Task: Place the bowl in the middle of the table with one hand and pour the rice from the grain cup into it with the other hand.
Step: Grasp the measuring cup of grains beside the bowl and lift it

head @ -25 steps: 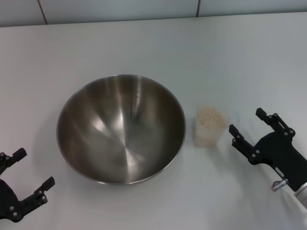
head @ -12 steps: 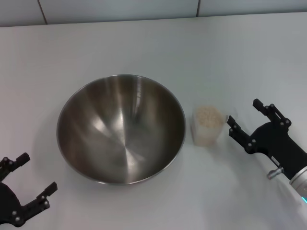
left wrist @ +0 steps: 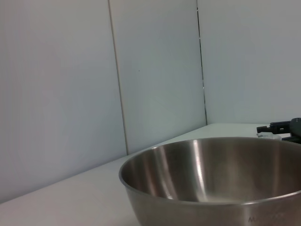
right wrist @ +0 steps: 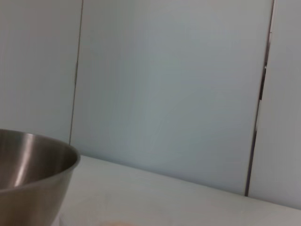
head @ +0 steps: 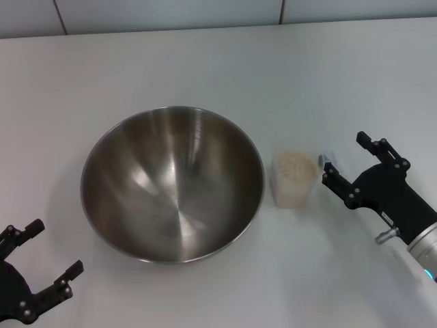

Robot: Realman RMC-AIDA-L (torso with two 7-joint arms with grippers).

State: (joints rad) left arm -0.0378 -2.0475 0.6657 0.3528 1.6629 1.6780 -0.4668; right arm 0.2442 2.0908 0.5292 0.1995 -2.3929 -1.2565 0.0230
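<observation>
The large steel bowl [head: 172, 183] stands empty on the white table [head: 218, 68], slightly left of centre. Just right of it stands the small clear grain cup [head: 295, 179], full of pale rice [head: 297, 165]. My right gripper [head: 346, 159] is open, right beside the cup on its right; its near fingertip is almost at the cup's rim. My left gripper [head: 50, 251] is open low at the front left, apart from the bowl. The left wrist view shows the bowl [left wrist: 221, 179] close up with the right gripper's fingertips [left wrist: 277, 127] beyond. The right wrist view catches the bowl's side [right wrist: 33, 174].
A grey panelled wall [head: 205, 10] runs along the table's far edge. Bare white tabletop lies behind the bowl and in front of the cup.
My right gripper has moved left and a little farther away, closing in on the cup. My left gripper has barely moved. The bowl has not moved, but the cup has shifted slightly left.
</observation>
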